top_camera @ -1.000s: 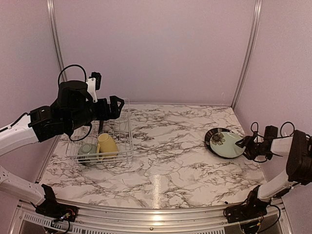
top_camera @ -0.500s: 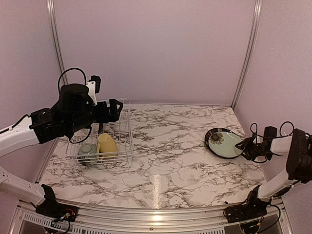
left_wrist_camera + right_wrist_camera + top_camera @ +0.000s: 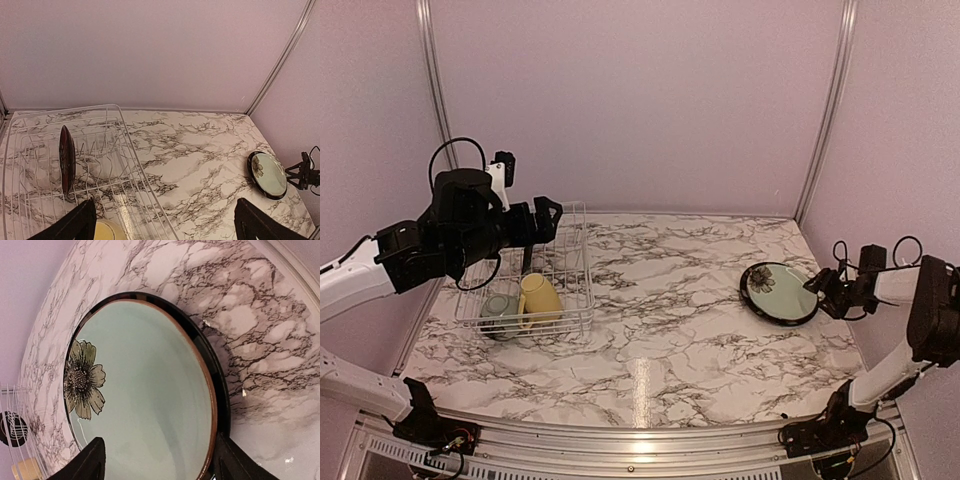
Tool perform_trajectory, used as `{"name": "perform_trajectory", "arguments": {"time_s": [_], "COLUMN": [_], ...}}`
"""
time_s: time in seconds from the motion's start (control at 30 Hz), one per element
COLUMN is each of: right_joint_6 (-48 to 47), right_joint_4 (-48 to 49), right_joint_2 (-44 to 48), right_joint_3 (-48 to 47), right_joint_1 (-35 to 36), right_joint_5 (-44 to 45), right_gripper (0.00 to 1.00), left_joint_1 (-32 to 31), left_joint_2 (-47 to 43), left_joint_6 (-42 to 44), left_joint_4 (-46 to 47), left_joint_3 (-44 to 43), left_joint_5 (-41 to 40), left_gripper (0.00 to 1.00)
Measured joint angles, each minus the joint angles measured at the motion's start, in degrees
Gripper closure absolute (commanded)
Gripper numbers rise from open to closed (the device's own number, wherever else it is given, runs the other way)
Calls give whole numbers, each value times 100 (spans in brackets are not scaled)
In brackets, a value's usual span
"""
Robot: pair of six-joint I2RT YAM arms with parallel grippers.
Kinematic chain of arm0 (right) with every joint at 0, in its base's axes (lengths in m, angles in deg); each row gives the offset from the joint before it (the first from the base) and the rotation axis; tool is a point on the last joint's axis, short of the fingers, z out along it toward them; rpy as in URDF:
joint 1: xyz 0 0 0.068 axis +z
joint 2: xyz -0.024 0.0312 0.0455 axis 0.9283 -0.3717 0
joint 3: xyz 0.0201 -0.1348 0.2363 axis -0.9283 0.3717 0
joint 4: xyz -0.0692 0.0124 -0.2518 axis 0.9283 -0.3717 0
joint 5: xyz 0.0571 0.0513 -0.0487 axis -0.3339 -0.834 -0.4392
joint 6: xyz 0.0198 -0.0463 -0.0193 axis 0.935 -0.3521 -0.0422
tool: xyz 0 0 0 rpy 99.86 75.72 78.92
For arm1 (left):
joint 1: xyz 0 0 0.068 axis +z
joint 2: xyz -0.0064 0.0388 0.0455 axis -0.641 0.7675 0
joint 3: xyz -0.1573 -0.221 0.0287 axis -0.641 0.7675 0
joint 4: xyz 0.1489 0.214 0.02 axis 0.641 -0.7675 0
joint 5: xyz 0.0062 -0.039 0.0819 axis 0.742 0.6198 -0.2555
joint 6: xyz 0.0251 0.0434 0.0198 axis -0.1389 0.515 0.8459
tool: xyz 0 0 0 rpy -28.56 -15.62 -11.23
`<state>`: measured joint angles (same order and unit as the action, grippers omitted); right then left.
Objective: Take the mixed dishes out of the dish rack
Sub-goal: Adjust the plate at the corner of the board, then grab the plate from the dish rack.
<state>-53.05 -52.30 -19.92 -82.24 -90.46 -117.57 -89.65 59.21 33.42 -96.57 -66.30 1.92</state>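
One red plate (image 3: pixel 66 160) stands on edge in the dish rack (image 3: pixel 100 150). Left pincer (image 3: pixel 165 222), nearer, hangs above it, wide open, empty.

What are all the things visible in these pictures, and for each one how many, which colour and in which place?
dish rack: one, white wire, left side of the table
red plate: one, dark red, upright in a slot of the dish rack
mug: one, pale yellow, near end of the dish rack
bowl: one, pale green, in the dish rack beside the mug
flower plate: one, pale green with thin brown rim, on the dark plate, right side of the table
dark plate: one, black, under the flower plate
table: one, white marble with dark veins
left gripper: one, black, open, above the dish rack
right gripper: one, black, open, at the flower plate's edge
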Motion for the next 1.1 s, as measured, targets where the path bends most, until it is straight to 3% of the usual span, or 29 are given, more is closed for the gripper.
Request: {"name": "perform_trajectory", "arguments": {"time_s": [0.37, 0.57, 0.8, 1.1], "right_joint_6": [-291, -483, -754, -750], "right_joint_4": [-446, -669, -957, -960], "right_joint_2": [741, 1248, 1401, 1506], "right_joint_3": [-116, -227, -638, -745], "right_joint_1": [94, 748, 1834, 3077], "right_joint_5": [625, 761, 896, 927], "right_gripper": [26, 26, 28, 30], "left_joint_1": [437, 1073, 2103, 2363], "left_joint_2": [-17, 87, 960, 2601], "left_joint_6": [-232, -428, -522, -170], "left_joint_4": [-166, -643, -1060, -1513], "left_joint_3": [118, 42, -417, -1615], "left_joint_5": [26, 249, 1019, 1001], "left_gripper": [1, 1, 1, 11]}}
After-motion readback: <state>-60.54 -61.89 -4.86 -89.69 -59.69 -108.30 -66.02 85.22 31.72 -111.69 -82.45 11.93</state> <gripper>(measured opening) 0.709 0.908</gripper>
